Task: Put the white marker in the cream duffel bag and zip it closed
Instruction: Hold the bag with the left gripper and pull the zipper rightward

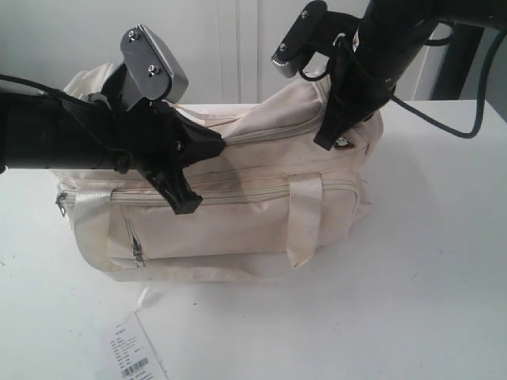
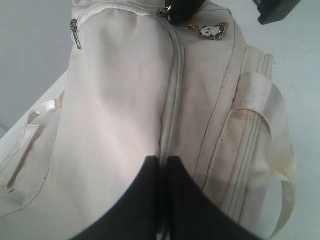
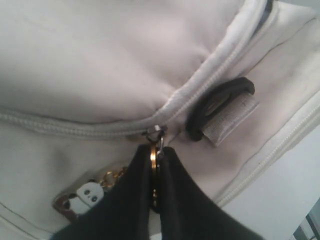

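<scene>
The cream duffel bag point(image 1: 238, 214) lies on its side on the white table. Its top zipper point(image 2: 174, 85) looks partly open still at the bag's right end. My left gripper point(image 1: 215, 144) is shut, its fingertips point(image 2: 150, 167) pinching the fabric at the zipper seam near the bag's middle. My right gripper point(image 1: 329, 141) is at the bag's right end, shut on the gold ring of the zipper pull point(image 3: 153, 152), beside a panda charm point(image 3: 86, 194) and a black end clip point(image 3: 220, 106). The white marker is not in view.
A barcode paper tag point(image 1: 135, 355) lies on the white table point(image 1: 428, 261) in front of the bag. A strap handle point(image 1: 305, 218) hangs over the front pocket. A wall stands behind the bag.
</scene>
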Controlling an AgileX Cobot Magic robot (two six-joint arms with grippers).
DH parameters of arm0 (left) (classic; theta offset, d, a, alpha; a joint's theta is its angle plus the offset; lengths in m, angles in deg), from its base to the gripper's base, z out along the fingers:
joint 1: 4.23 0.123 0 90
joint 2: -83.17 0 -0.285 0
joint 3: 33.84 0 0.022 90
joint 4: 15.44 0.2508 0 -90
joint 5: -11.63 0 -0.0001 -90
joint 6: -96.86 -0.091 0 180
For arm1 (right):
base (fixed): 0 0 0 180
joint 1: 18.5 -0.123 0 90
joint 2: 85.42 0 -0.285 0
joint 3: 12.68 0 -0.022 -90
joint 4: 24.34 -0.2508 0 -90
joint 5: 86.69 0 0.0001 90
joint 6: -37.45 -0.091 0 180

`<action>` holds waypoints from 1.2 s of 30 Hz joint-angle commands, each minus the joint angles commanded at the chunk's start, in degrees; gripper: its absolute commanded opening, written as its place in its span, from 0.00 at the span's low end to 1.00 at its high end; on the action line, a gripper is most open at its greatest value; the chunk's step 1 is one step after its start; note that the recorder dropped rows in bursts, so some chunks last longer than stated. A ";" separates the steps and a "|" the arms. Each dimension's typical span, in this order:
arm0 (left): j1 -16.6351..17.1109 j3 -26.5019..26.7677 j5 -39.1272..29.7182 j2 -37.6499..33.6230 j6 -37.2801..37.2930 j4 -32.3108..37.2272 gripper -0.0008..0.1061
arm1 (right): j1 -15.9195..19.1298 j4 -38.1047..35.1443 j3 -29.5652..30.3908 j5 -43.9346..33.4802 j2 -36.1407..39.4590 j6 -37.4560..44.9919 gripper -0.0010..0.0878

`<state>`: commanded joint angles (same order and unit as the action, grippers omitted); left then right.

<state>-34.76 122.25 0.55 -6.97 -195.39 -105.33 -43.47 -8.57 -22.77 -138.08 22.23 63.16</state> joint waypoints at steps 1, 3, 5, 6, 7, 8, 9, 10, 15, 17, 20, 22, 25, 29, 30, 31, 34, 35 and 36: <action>0.00 0.00 -0.08 0.00 0.00 0.00 0.01 | 0.00 0.34 0.00 0.00 0.00 0.00 0.01; 0.00 0.00 -0.03 0.11 0.00 0.00 0.01 | 0.00 0.83 0.00 -0.09 -0.20 0.00 0.01; 0.00 0.00 -0.03 0.23 0.00 0.00 0.01 | 0.00 1.89 -0.71 -0.38 -0.53 0.00 0.01; 0.00 0.00 -0.03 0.34 0.00 0.00 0.01 | 0.00 2.14 -1.29 -0.38 -0.53 0.00 0.01; 0.00 0.00 -0.03 0.34 0.00 0.00 0.01 | 0.00 2.27 -1.81 -0.38 -0.53 1.48 0.01; 0.00 0.00 -0.27 0.34 0.00 0.00 0.01 | 0.00 2.27 -2.07 -0.47 -0.53 3.34 0.01; 0.00 0.00 -0.34 0.34 0.00 0.00 0.01 | 0.00 2.27 -2.17 -0.47 -0.53 5.35 0.01; 0.00 0.00 -0.34 0.34 0.00 0.00 0.01 | 0.00 2.27 -2.17 -0.11 -0.53 5.77 0.01; 0.00 0.00 -0.52 0.34 0.90 0.00 0.01 | 0.00 2.27 -2.17 2.36 -0.31 11.73 0.01; 0.00 0.00 -0.75 0.34 0.90 0.00 0.01 | 0.00 2.27 -2.17 3.76 -0.31 13.11 0.01; 0.00 0.00 -1.15 0.34 0.90 0.00 0.01 | 0.00 4.57 -2.17 5.83 -0.31 13.11 0.01; 0.00 0.00 -1.15 0.34 0.90 0.00 0.01 | 0.11 6.25 -2.17 6.28 -0.31 13.11 0.01; 0.00 -0.19 -1.16 0.55 0.90 0.00 0.01 | 1.26 7.20 -2.17 6.98 -0.31 13.34 0.01; 0.00 -0.55 -1.16 1.38 0.90 0.11 0.01 | 1.67 7.07 -2.17 8.66 -0.31 15.11 0.01; 0.00 -0.55 -1.16 1.65 0.90 0.11 0.01 | 1.67 6.97 -2.17 9.22 -0.31 15.11 0.01; 0.00 -0.55 -1.16 1.78 0.90 0.11 0.01 | 1.67 6.99 -2.17 9.90 -0.31 15.11 0.01; 0.00 -0.55 -1.16 2.21 0.90 0.11 0.01 | 1.67 6.99 -2.17 11.70 -0.31 15.11 0.01; 0.00 -0.55 -1.39 2.25 0.90 0.11 0.01 | 1.67 6.99 -2.17 12.21 -0.31 15.11 0.01; 0.00 -0.55 -1.60 2.35 0.90 0.11 0.01 | 1.67 6.99 -2.17 12.54 -0.31 15.11 0.01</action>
<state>-34.76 121.69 -1.04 -4.62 -194.48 -105.22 -41.80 -1.59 -24.94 -125.54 21.92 78.27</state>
